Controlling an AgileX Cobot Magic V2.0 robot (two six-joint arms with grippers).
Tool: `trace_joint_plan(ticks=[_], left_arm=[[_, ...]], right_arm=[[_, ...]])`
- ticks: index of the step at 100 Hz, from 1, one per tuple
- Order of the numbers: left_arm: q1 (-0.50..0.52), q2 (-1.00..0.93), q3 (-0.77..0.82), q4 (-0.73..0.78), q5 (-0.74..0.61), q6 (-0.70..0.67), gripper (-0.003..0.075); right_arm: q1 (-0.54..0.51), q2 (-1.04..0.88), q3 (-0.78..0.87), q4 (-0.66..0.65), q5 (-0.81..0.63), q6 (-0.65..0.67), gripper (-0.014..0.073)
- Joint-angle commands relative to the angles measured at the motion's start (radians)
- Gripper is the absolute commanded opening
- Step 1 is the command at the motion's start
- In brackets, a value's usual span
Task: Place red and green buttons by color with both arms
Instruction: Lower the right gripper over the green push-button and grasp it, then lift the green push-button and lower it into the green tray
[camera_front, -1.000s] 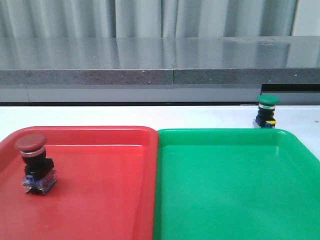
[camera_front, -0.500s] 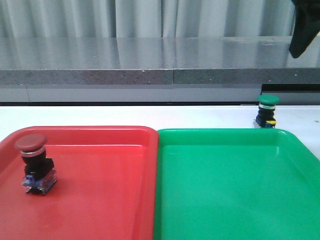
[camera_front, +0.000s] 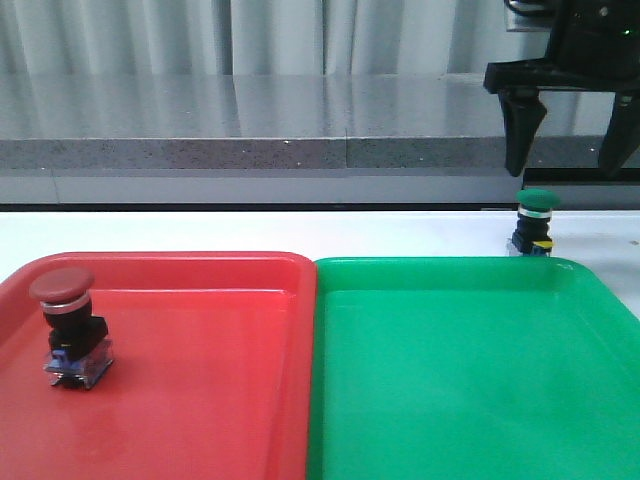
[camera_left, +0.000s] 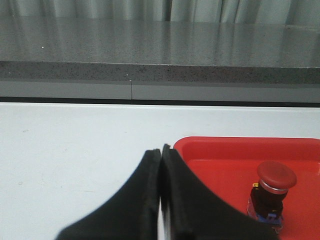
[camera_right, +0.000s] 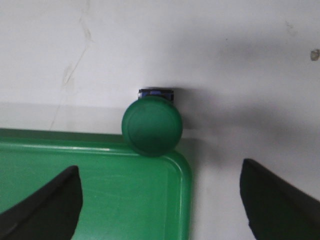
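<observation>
With the red button (camera_front: 68, 325) already standing in the red tray (camera_front: 200, 400) and the left tool (camera_left: 161, 200) pressed together, the step in hand is the green button (camera_front: 534, 220), upright on the counter (camera_front: 250, 232) just behind the green tray (camera_front: 460, 380); the right tool (camera_front: 570, 155), spread wide above it, must descend and pinch it.

Red button (camera_front: 68, 328): dark red mushroom cap, silver collar, black body, bluish base; upright, slightly tilted, standing in the red tray (camera_front: 200, 400) near its left side. Green button (camera_front: 534, 221): green cap, silver collar, black body (yellow bit at base), upright on the white table (camera_front: 250, 232), just behind the green tray's (camera_front: 470, 380) far right corner.
</observation>
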Motion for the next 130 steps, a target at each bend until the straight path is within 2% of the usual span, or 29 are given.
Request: trace_joint_plan(ticks=[1, 33, 43, 55, 65, 89, 112, 130], left_arm=[[0.002, -0.033, 0.014, -0.01, -0.075, 0.0, -0.002], [0.002, -0.033, 0.014, -0.01, -0.075, 0.0, -0.002], [0.002, -0.033, 0.014, -0.01, -0.075, 0.0, -0.002], [0.002, -0.033, 0.014, -0.01, -0.075, 0.0, -0.002], [0.002, -0.033, 0.014, -0.01, -0.075, 0.0, -0.002], [0.002, -0.033, 0.014, -0.01, -0.075, 0.0, -0.002], [0.002, -0.033, 0.014, -0.01, -0.075, 0.0, -0.002], [0.002, -0.033, 0.014, -0.01, -0.075, 0.0, -0.002]], right_arm=[[-0.002, 0.005, -0.084, 0.007, 0.012, 0.015, 0.0636], [-0.002, 0.112, -0.155, 0.033, 0.032, 0.037, 0.0616], [-0.002, 0.117, -0.155, 0.033, 0.031, 0.037, 0.05], [-0.002, 0.117, -0.158, 0.033, 0.029, 0.037, 0.0318], [-0.002, 0.117, -0.158, 0.033, 0.02, 0.037, 0.0245], [-0.002, 0.088, -0.224, 0.036, 0.042, 0.039, 0.024], [0.0, -0.005, -0.278, 0.098, 0.143, 0.039, 0.024], [0.047, -0.064, -0.274, 0.102, 0.189, 0.049, 0.024]])
